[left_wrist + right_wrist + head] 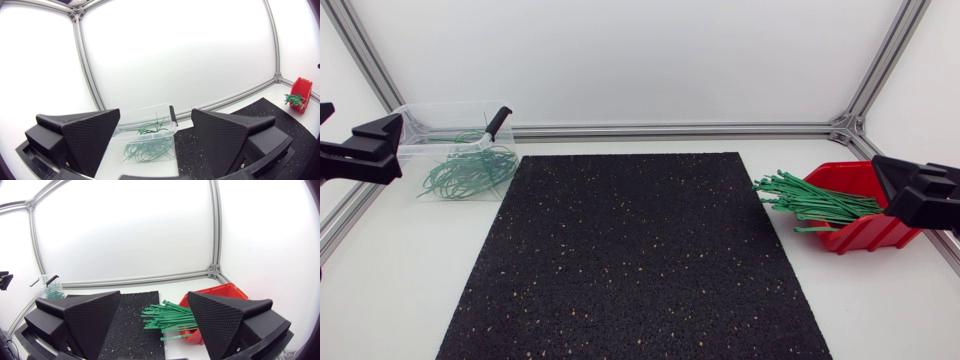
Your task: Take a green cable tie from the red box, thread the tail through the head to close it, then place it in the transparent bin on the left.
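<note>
Left pincer [155,120], right pincer [154,297], black speckled mat [640,260], white table [390,290]

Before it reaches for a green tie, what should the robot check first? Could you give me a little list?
1. Right gripper open and empty: ok.
2. Left gripper open and empty: ok.
3. Ties in the red box, poking out toward the mat: ok.
4. One tie lying apart from the rest: not ok, they overlap.
5. Bin open on top, with room above the looped ties: ok.
6. Nothing lying on the mat: ok.
</note>
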You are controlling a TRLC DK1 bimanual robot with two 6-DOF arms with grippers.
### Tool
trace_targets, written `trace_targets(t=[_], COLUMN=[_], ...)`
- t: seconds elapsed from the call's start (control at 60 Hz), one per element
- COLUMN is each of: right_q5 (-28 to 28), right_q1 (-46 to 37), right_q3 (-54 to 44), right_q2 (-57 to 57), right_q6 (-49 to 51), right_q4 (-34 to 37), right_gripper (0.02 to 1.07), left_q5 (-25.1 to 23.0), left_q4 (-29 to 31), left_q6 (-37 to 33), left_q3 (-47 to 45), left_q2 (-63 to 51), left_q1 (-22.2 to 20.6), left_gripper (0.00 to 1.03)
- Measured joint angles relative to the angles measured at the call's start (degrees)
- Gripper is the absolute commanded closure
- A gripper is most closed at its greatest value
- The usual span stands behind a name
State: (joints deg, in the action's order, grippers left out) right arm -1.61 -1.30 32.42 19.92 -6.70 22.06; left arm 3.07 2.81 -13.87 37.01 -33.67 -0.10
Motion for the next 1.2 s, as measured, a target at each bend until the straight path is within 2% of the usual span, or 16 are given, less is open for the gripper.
trace_targets(t=[0.267,1.083,1.2], right_q5=[0.2,1.18,1.46], right_q1=[0.0,0.79,0.87], right_q3=[-6.05,-29.79,-31.08], right_q2=[-4.68,-18.64,-19.47], right_q6=[1.9,5.51,5.75], right_q4=[-2.25,-20.44,-21.09], right_gripper=[0.09,0.09,0.09], left_q5=[-0.02,-2.43,-2.64], left_q4=[-0.15,-1.44,-2.73], left_q6=[2.78,10.86,11.98], left_q3=[-7.61,-31.34,-34.53], left_q2=[10.71,29.59,32.04], left_q1=[-0.09,-0.09,-0.09], left_gripper=[0.04,0.05,0.05])
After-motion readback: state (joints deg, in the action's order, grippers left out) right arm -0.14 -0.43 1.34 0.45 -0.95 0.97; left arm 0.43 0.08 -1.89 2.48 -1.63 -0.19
